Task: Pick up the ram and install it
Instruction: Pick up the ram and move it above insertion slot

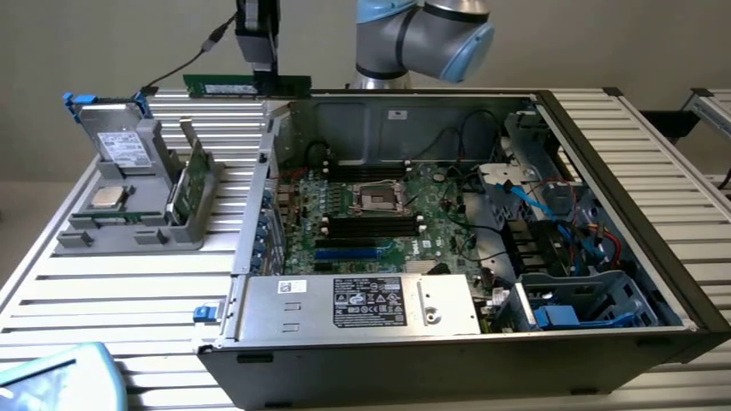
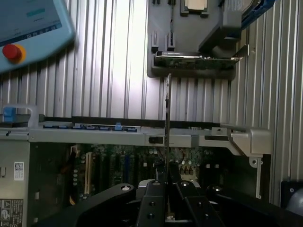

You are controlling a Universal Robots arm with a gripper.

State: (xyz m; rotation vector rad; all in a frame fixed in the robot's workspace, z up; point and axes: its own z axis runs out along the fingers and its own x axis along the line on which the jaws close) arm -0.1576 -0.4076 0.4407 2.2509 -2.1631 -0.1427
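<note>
Green flat ram (image 1: pixel 222 86), clamped edgewise in black end effector (image 1: pixel 265 75)

A plain pale beige wall (image 1: pixel 594 43) stands behind a bench (image 1: pixel 115 282) of ribbed silver metal slats. The light is soft and even, with mild glare along the slats.

Robot lab, slatted alu bench (image 1: pixel 126 282), opened PC case (image 1: pixel 434 377)

Ribbed metal table (image 1: pixel 137 291), matt black tool (image 2: pixel 166 166)
</note>
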